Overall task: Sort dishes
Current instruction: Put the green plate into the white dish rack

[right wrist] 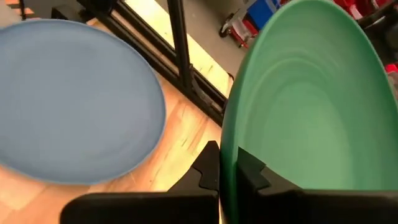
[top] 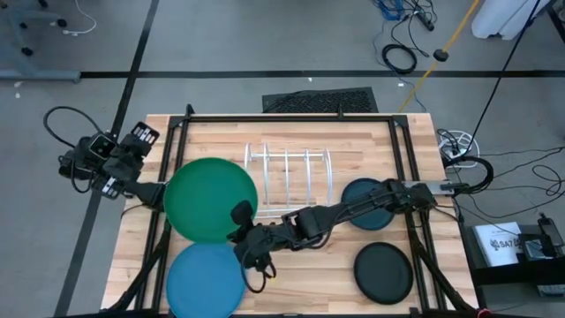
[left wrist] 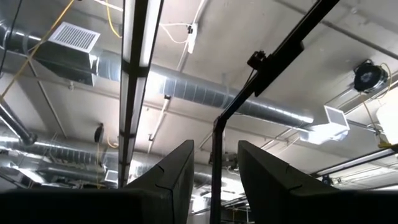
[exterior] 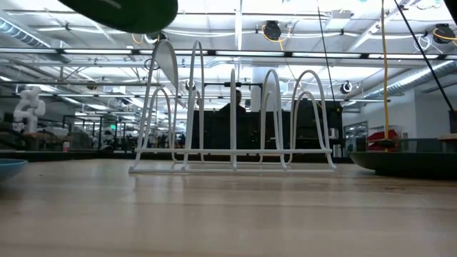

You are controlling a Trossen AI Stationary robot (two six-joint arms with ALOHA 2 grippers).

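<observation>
Reaching across the desk (top: 353, 274), the right gripper (top: 240, 231) has its jaws pinching the large green plate's (top: 210, 198) rim, lifted beside the light blue plate (top: 205, 279); left gripper (top: 106, 163) jaws spread.

Your left arm (top: 115, 163): dark, blocky joints, white labels on its housings, black cable looped at its base. Your right arm (top: 353, 210): dark, slender jointed links, with a black cable dangling near the wrist. Right gripper (right wrist: 229, 171): two matte black, angular fingers.

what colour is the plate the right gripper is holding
Green. The large plate clamped in the right gripper shows best in the right wrist view.
</observation>
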